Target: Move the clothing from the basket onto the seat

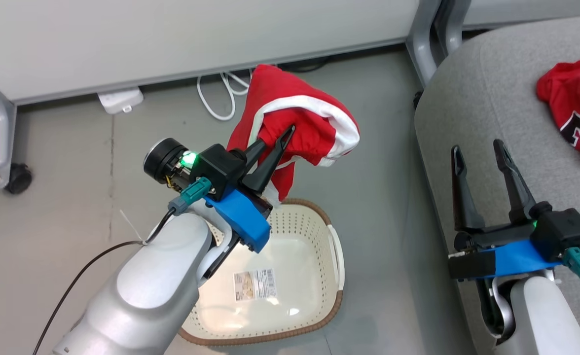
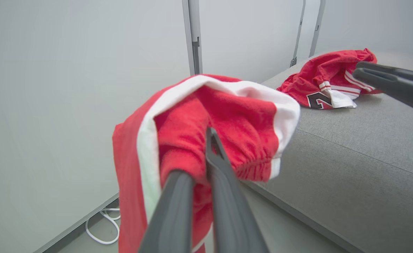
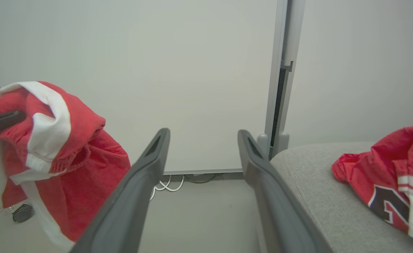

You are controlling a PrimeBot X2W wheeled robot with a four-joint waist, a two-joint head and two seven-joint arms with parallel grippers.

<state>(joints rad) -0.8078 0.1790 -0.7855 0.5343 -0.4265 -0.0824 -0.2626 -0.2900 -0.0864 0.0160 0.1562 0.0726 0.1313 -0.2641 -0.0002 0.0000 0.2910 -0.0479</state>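
Head view: at the centre of the frame the left gripper (image 1: 279, 140) is clamped on a red garment (image 1: 309, 113) with white trim, which hangs bunched above the far rim of the basket (image 1: 338, 276). The cream basket sits on the grey floor (image 1: 63, 172) at lower centre, a label sticker (image 1: 254, 284) on its bottom. The grey seat (image 1: 492, 88) takes up the right side; a second red garment (image 1: 573, 98) with a black-and-white mark lies on it in the upper right corner. At lower right the right gripper (image 1: 477, 148) has its fingers spread apart, holding nothing, over the seat's edge
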